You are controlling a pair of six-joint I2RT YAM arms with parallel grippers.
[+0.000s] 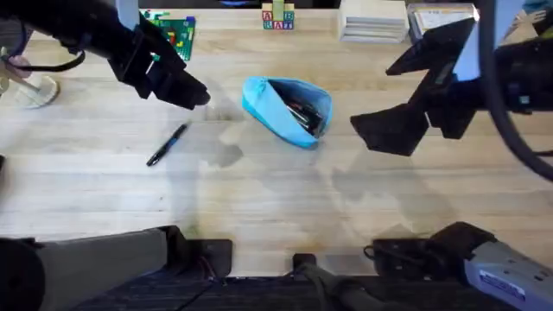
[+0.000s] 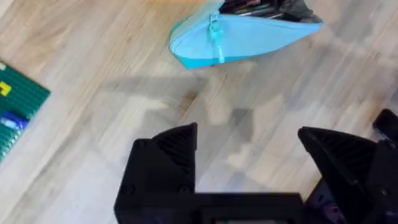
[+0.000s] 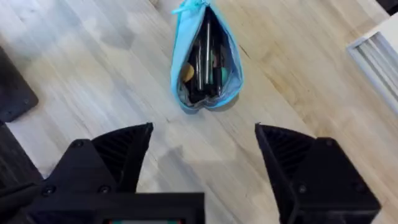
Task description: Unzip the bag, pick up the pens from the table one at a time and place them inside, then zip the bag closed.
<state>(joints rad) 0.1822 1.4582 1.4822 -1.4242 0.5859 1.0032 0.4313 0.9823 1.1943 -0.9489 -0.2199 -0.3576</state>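
Note:
The light-blue bag (image 1: pixel 288 110) lies unzipped near the middle of the table (image 1: pixel 276 199), with several pens showing in its open mouth (image 3: pixel 203 59). Its zipper pull cord (image 2: pixel 216 37) runs down the side facing my left wrist view. One dark pen (image 1: pixel 167 144) with a lighter tip lies loose on the wood, left of the bag. My left gripper (image 1: pixel 192 95) hovers above and right of that pen, open and empty (image 2: pixel 249 155). My right gripper (image 1: pixel 380 131) hangs right of the bag, open with nothing between its fingers (image 3: pixel 202 152).
A green brick baseplate (image 1: pixel 177 33) sits at the back left. Letter blocks (image 1: pixel 278 17) and a stack of white boxes (image 1: pixel 373 21) stand along the far edge. A pale round object (image 1: pixel 34 91) lies at the left edge.

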